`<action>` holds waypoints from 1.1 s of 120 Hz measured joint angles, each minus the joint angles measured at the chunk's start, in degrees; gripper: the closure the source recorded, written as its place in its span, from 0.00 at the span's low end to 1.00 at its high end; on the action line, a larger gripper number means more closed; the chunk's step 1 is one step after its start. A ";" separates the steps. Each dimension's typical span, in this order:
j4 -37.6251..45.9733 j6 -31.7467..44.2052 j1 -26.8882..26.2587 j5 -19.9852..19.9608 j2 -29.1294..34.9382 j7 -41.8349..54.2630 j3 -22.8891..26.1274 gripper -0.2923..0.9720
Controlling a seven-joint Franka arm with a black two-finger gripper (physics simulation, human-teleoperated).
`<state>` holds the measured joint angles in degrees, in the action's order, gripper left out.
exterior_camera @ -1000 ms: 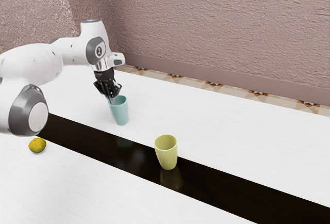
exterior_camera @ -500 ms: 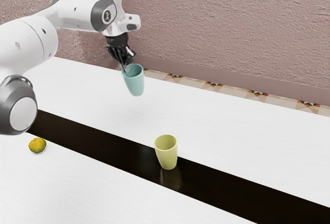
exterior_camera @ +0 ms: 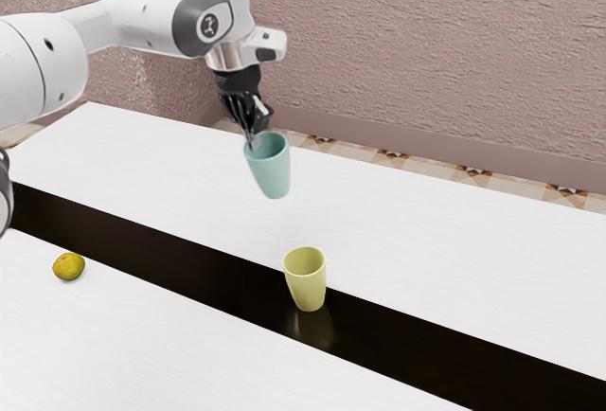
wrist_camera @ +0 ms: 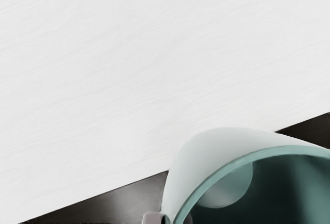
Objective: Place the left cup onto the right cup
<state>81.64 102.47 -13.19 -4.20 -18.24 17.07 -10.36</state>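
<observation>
Pink wall [exterior_camera: 426, 32] is seen behind the white worktop [exterior_camera: 454, 231]. The teal cup [exterior_camera: 268, 167] is pinched by its rim in the end effector [exterior_camera: 252, 134], seemingly one finger inside, and held aloft so the yellow cup [exterior_camera: 305, 278] can be cleared.

I'm in a plain indoor room, more home than lab. A rough pinkish plaster wall [exterior_camera: 426, 42] stands behind, a dark skirting board [exterior_camera: 454, 149] runs along its foot, and patterned floor tiles [exterior_camera: 492, 179] lie below. A long white table [exterior_camera: 454, 231] carries a glossy black band [exterior_camera: 189, 269] and a small yellow fruit [exterior_camera: 67, 266].
</observation>
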 joint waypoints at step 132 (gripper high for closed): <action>15.08 8.28 -8.70 0.31 4.54 -1.26 0.24 0.85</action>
<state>96.71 110.75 -21.88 -3.89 -13.69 15.81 -10.12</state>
